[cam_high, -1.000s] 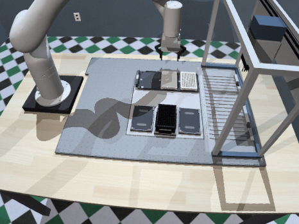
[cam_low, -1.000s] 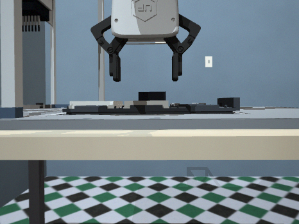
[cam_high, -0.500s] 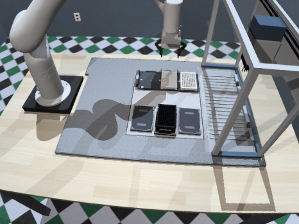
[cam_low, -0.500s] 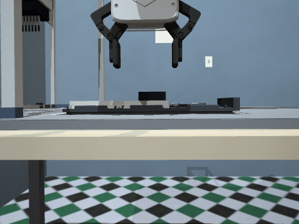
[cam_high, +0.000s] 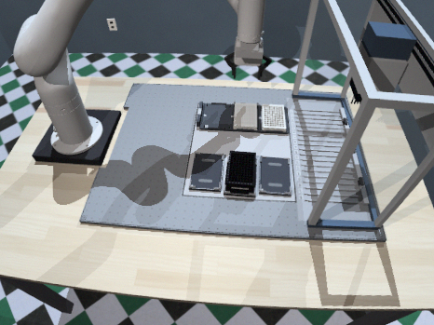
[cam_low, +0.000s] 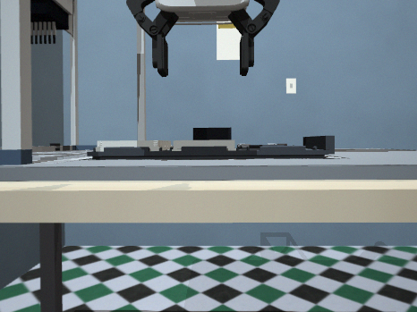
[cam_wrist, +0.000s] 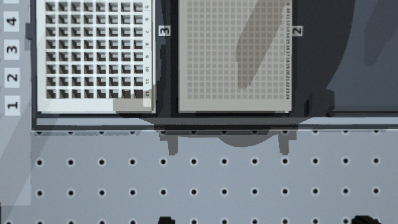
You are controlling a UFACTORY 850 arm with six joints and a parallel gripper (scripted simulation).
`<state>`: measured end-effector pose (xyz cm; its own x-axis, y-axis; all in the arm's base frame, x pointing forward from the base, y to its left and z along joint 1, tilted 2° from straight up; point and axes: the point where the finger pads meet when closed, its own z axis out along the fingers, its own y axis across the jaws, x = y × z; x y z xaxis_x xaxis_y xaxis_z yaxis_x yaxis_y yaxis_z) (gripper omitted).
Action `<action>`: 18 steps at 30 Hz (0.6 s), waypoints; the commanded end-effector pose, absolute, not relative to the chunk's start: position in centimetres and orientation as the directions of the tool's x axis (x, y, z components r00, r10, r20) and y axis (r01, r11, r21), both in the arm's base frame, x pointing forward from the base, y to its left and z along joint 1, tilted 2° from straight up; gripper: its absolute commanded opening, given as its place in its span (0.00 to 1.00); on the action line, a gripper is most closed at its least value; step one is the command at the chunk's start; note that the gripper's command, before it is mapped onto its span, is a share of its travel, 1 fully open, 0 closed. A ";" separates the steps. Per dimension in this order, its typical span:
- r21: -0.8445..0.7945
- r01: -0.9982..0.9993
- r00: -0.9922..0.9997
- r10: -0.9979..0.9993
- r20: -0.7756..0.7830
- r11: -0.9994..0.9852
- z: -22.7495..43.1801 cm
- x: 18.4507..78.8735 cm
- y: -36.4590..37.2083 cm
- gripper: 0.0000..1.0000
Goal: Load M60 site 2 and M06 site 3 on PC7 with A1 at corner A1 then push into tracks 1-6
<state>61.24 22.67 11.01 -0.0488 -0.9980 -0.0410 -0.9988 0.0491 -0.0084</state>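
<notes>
Claw [cam_low: 201,69] spread wide, nothing held; below it, plates labelled "3" [cam_wrist: 95,52] & "2" [cam_wrist: 232,55]; track nos. 1–4 read.

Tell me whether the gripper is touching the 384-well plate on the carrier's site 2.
Apart. The exterior view shows the open gripper hanging well above the carrier, with blue wall visible between its fingertips and the 384-well plate.
</notes>
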 end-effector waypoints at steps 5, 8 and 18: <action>-0.011 -0.999 -0.049 -0.998 -0.042 0.049 12.4 61.3 22.7 1.00; -0.011 -0.999 -0.049 -0.998 -0.042 0.049 12.9 61.3 22.6 1.00; -0.011 -0.999 -0.049 -0.998 -0.042 0.049 13.2 61.3 22.6 1.00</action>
